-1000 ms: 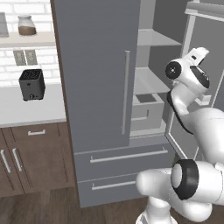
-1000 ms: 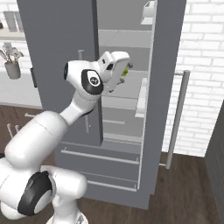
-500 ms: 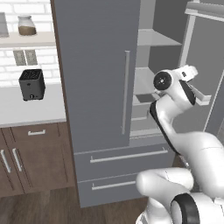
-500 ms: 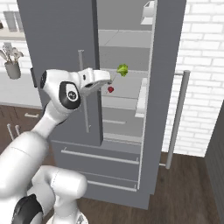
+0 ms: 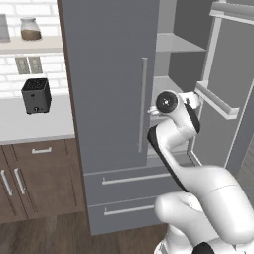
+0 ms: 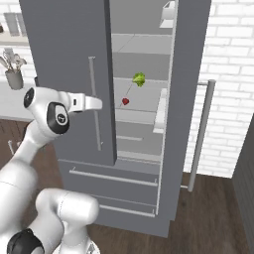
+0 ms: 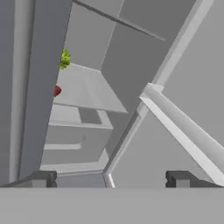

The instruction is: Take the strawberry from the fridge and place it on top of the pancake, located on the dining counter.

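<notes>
— 1 door of the fridge [image 6: 64, 59] stands open. Where is the strawberry [image 6: 125, 101]?

— On a pale shelf inside, with the green leafy clump [image 6: 139, 79] at its 1 o'clock, near but apart.

— And the gripper [image 7: 113, 178]?

— Its 2 fingers are spread wide with nothing between them. In the hand view the berry sits at 10 o'clock, partly behind the closed door's edge.

In the hand view the closed fridge door [image 7: 41, 87] covers half the strawberry [image 7: 57, 90] at nine o'clock and part of the green leafy clump [image 7: 64, 59] at ten o'clock.
</notes>
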